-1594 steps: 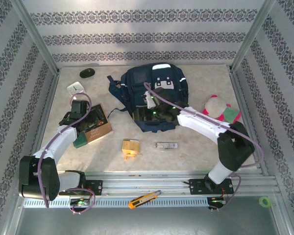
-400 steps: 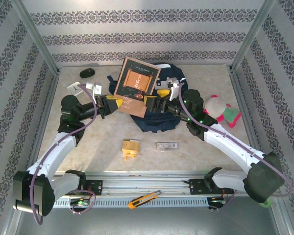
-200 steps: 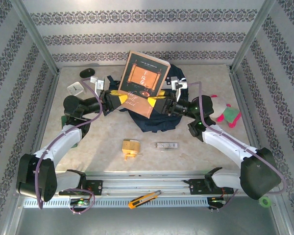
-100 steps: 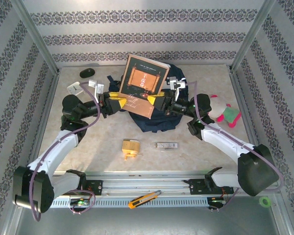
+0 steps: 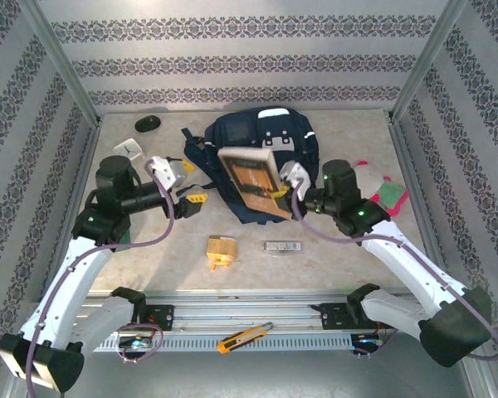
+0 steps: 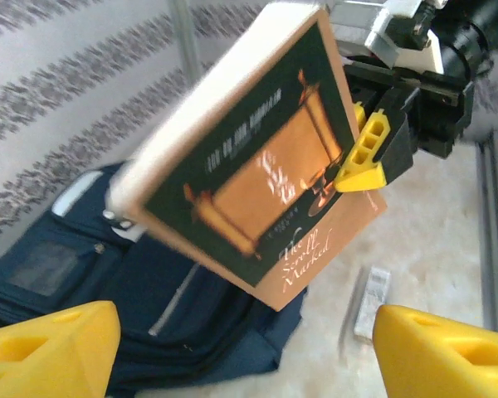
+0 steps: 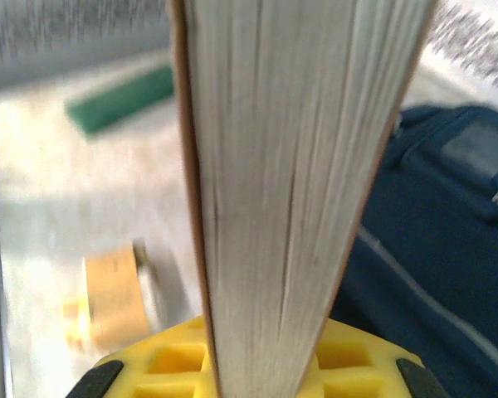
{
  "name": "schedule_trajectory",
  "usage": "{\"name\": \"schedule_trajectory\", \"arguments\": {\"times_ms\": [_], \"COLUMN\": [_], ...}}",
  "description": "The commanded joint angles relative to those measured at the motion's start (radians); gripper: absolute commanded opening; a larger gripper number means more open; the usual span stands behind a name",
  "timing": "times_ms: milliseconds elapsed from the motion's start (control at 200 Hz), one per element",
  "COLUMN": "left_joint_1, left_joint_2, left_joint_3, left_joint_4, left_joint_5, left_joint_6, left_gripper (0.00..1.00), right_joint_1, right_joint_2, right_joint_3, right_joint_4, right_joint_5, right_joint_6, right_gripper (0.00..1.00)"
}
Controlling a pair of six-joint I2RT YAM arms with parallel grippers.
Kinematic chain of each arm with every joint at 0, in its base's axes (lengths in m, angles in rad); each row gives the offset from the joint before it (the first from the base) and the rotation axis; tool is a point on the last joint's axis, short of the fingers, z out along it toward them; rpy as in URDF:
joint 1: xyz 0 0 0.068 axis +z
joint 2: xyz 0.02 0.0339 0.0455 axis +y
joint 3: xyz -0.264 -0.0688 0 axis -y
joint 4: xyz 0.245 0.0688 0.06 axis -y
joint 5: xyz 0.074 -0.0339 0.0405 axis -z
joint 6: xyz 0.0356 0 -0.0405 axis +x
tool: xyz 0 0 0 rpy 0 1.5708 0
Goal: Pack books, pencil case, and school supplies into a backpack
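Left fingers (image 6: 58,340) spread wide; right fingers (image 6: 365,170) pinch the book (image 5: 249,174) edge.

In the top view the book (image 5: 251,176) is covering the middle of the backpack (image 5: 235,134), hiding the fabric beneath it. In the right wrist view the book's page edge is running off the top, and left of the book the tan block (image 7: 112,303) and a green thing (image 7: 120,104) are blurring out of focus. In the left wrist view the silver bar (image 6: 371,297) below the book is smearing, its markings unreadable.
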Motion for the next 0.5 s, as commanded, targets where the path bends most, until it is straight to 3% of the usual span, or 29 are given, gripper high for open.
{"name": "schedule_trajectory", "arguments": {"times_ms": [0, 180, 495], "left_joint_1": [-0.069, -0.174, -0.238], "left_joint_2": [0.028, 0.103, 0.181], "left_joint_3": [0.019, 0.024, -0.015], "left_joint_4": [-0.224, -0.26, -0.154], "left_joint_5": [-0.054, -0.123, -0.169], "left_joint_6": [0.289, 0.347, 0.306], "left_gripper": [0.82, 0.85, 0.84], "right_joint_1": [0.071, 0.155, 0.195], "right_joint_2": [0.011, 0.076, 0.145], "right_joint_3": [0.051, 0.082, 0.137], "right_joint_4": [-0.187, -0.193, -0.18], "right_joint_5": [0.148, 0.208, 0.124], "right_joint_6": [-0.316, -0.372, -0.406], "right_gripper": [0.0, 0.0, 0.0]}}
